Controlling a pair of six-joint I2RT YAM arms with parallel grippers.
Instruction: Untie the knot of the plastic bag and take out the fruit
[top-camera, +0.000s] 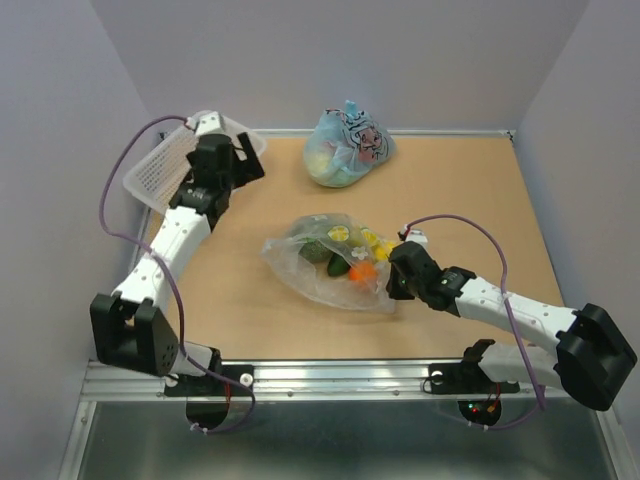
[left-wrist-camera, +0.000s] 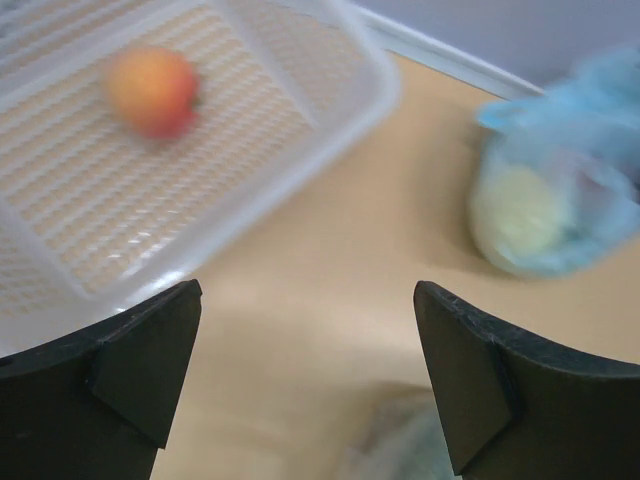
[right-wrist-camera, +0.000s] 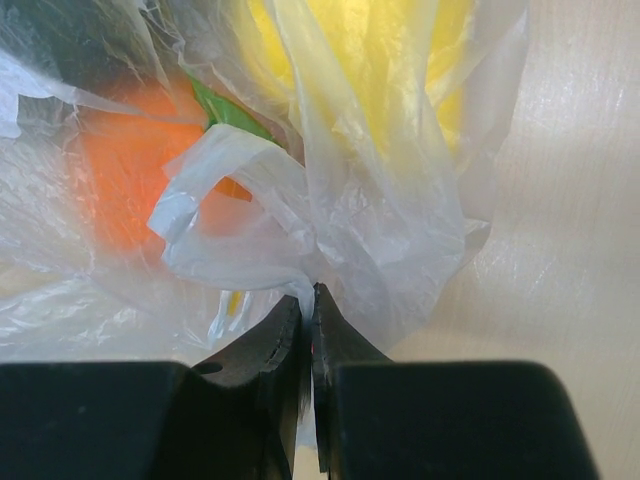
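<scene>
The clear plastic bag (top-camera: 330, 262) lies at the table's middle, holding an orange (top-camera: 361, 272), yellow lemons (top-camera: 372, 243) and dark green fruit (top-camera: 315, 250). My right gripper (top-camera: 396, 282) is at the bag's right end, shut on a twisted strip of the bag's plastic (right-wrist-camera: 300, 270); the orange (right-wrist-camera: 120, 180) and a lemon (right-wrist-camera: 350, 60) show through the film. My left gripper (top-camera: 240, 165) is open and empty, hovering beside the white basket (top-camera: 165, 170). A pink-orange peach (left-wrist-camera: 150, 90) lies in the basket (left-wrist-camera: 300, 160).
A knotted light-blue bag with cartoon print (top-camera: 348, 148) sits at the back centre and shows blurred in the left wrist view (left-wrist-camera: 560, 200). Walls close the table on the left, right and back.
</scene>
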